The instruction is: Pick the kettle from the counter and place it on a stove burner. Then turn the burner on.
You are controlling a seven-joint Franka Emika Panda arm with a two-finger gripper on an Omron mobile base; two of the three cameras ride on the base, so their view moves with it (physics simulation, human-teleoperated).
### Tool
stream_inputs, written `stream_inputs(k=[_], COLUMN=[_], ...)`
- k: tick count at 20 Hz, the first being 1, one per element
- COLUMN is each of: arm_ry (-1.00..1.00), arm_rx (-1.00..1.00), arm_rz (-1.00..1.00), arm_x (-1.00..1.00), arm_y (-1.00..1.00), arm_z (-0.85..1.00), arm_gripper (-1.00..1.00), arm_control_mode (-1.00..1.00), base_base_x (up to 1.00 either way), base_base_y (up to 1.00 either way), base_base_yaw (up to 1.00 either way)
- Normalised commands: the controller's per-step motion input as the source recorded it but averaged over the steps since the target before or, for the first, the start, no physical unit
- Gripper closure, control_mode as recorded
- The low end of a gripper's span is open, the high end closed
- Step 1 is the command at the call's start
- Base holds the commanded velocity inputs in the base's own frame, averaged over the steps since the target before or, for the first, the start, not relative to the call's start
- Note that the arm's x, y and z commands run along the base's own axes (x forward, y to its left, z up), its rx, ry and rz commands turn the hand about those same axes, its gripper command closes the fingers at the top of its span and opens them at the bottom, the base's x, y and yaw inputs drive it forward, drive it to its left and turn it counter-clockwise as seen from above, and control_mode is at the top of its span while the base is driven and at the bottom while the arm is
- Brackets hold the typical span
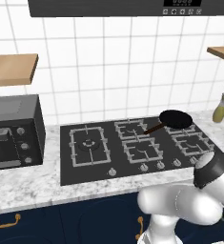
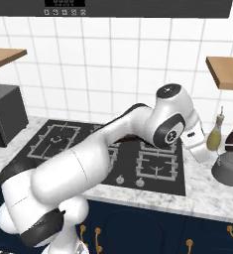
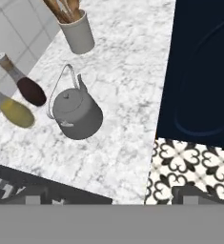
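arm (image 2: 88,163): bent, reaching right | wrist: angled downward | fingers (image 3: 32,196): spread wide, empty

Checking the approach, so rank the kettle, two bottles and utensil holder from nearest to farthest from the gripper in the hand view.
1. Kettle, on the counter, nearest the gripper.
2. Yellow bottle and dark bottle, by the tiled wall: too close to call.
3. Utensil holder, farthest, at the top.

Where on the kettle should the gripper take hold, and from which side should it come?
Probably the thin arched wire handle, taken from above. The kettle stands upright on the counter, its handle arching above the lid, clear of the two bottles beside it. The rounded body looks too wide and smooth to pinch. The open gripper should straddle the wire crosswise.
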Motion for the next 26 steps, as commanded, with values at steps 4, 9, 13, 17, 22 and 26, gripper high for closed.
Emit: stream_inputs(k=[4, 9, 13, 17, 22, 26], arm_ry=[0.14, 0.18, 0.05, 0.0, 0.0, 0.05], arm_rx=[0.08, 0.09, 0.1, 0.07, 0.01, 0.01], arm_rz=[0.13, 0.14, 0.08, 0.05, 0.01, 0.0], arm_x=[0.46, 0.53, 0.57, 0.5, 0.05, 0.24], arm_y=[-0.84, -0.53, -0.37, -0.36, -0.07, -0.01], arm_z=[-0.11, -0.31, -0.35, -0.41, 0.0, 0.05], arm_gripper=[-1.0, -1.0, -1.0, -1.0, -1.0, -1.0], arm_control_mode=[-1.0, -1.0, -1.0, -1.0, -1.0, -1.0], base_base_x=[0.0, 0.0, 0.0, 0.0, 0.0, 0.0], base_base_y=[0.0, 0.0, 0.0, 0.0, 0.0, 0.0], base_base_yaw=[0.0, 0.0, 0.0, 0.0, 0.0, 0.0])
